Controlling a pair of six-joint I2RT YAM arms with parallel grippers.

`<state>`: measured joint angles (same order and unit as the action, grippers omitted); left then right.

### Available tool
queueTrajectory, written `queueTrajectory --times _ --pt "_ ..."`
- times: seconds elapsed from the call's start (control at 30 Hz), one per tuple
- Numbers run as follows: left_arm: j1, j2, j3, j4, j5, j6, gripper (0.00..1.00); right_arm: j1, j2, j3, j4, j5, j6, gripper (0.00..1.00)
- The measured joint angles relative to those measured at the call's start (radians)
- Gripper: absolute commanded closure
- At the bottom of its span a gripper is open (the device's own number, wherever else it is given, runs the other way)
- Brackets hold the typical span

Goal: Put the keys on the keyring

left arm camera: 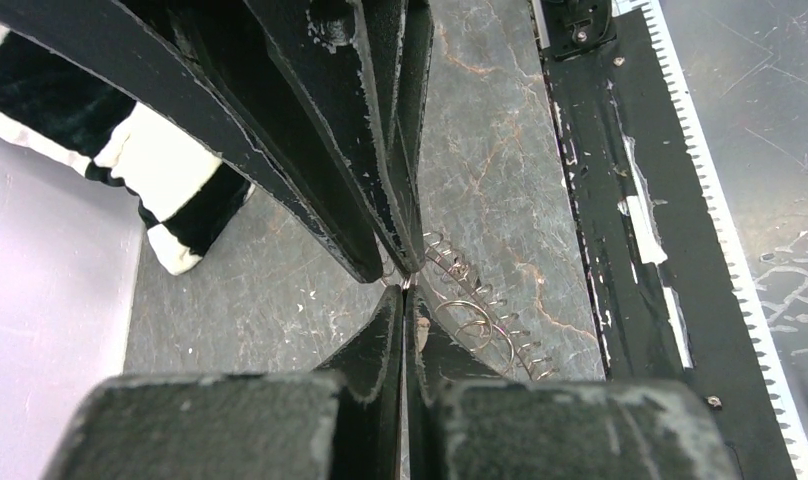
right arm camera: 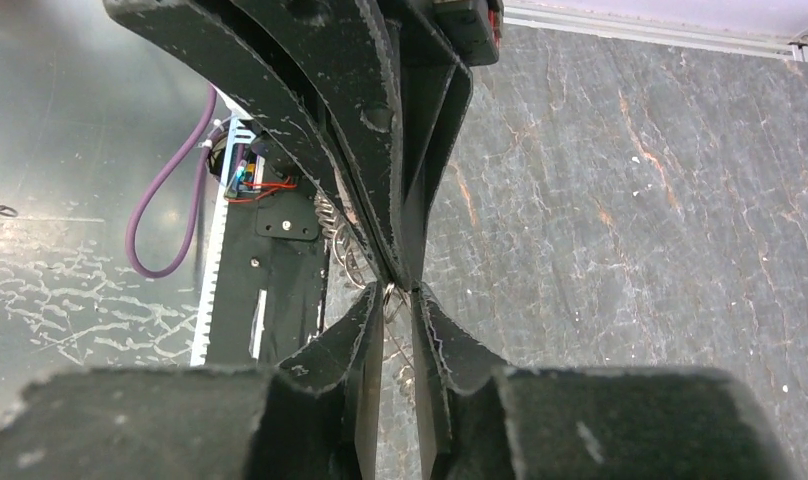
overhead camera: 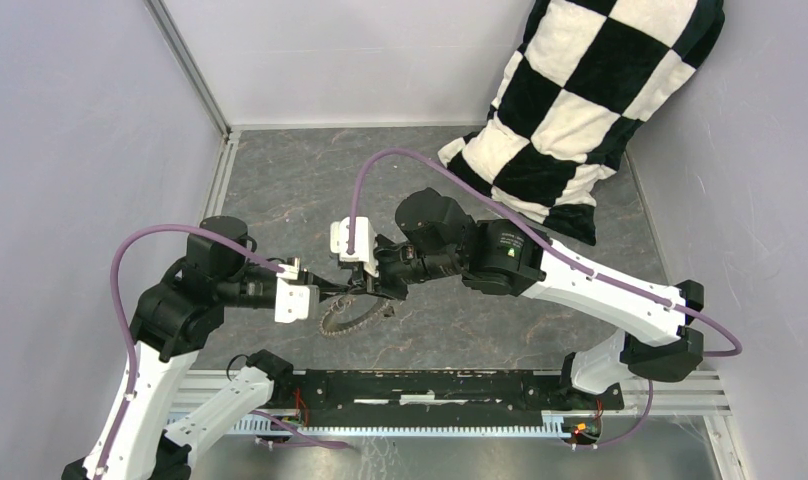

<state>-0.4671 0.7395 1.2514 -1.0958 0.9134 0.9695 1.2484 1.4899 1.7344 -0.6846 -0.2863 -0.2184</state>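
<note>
The keyring (overhead camera: 342, 318) hangs in the air above the dark mat in front of both arms, a toothed metal loop, held at its upper edge. My left gripper (left arm camera: 405, 290) is shut on a thin wire of the keyring (left arm camera: 485, 318) right at its fingertips. My right gripper (right arm camera: 400, 295) meets it tip to tip from the opposite side. Its jaws stand a narrow gap apart, with a small loop of ring wire against the left fingertip. In the top view both grippers (overhead camera: 360, 288) touch just above the ring. The keys are hidden; I cannot make them out.
A black-and-white checkered cushion (overhead camera: 590, 100) leans in the far right corner. A black rail with a toothed strip (overhead camera: 420, 395) runs along the near edge between the arm bases. Grey walls close the left, back and right sides.
</note>
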Motion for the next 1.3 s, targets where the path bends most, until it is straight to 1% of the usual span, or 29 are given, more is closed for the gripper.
queueTrajectory --times 0.33,0.67,0.8,1.07,1.1,1.23,1.3 --pt "0.0 0.0 0.0 -0.003 -0.01 0.002 0.98 0.0 0.001 0.0 -0.013 0.002 0.009 0.75" --pt "0.0 -0.008 0.0 -0.003 -0.027 0.019 0.98 0.0 0.011 0.0 -0.014 -0.005 0.023 0.75" --pt "0.0 -0.019 0.0 0.002 -0.031 0.023 0.98 0.0 0.012 -0.005 -0.01 -0.005 0.029 0.79" --pt "0.0 -0.028 0.0 0.025 -0.037 0.022 0.98 0.0 0.012 -0.034 0.017 0.016 0.042 0.82" --pt "0.0 -0.029 0.0 0.026 -0.041 0.022 0.98 0.0 0.011 -0.038 0.024 0.023 0.043 0.84" --pt "0.0 -0.031 0.0 0.028 -0.045 0.021 0.98 0.0 0.0 -0.058 0.049 0.041 0.049 1.0" --pt "0.0 -0.032 0.0 0.033 -0.043 0.021 0.98 0.0 -0.01 -0.07 0.063 0.045 0.05 1.0"
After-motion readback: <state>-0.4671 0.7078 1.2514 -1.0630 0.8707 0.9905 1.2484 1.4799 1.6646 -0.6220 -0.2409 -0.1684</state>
